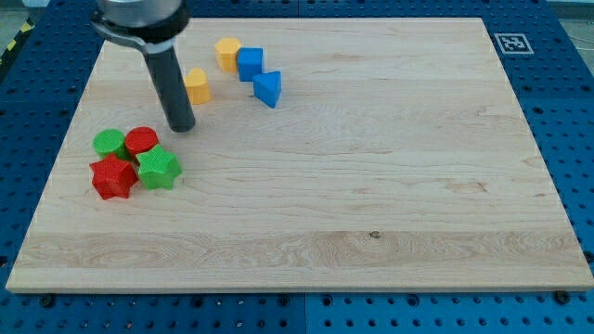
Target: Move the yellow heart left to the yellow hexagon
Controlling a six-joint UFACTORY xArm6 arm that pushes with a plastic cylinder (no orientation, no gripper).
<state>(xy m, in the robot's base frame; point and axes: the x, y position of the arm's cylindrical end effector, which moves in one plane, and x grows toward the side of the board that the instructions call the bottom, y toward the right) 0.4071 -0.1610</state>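
Note:
The yellow heart [197, 85] lies near the view's top left on the wooden board [371, 186]. The yellow hexagon [227, 53] sits up and to the right of it, touching a blue cube [250, 64]. A blue triangle [268, 88] lies just below the cube. My tip [181, 127] rests on the board just below and left of the yellow heart, a short gap apart from it. The dark rod rises from there toward the view's top left.
A cluster sits at the view's left: a green cylinder [109, 143], a red cylinder [141, 141], a red star [113, 176] and a green star [159, 169]. It lies just below and left of my tip. The board's left edge is close by.

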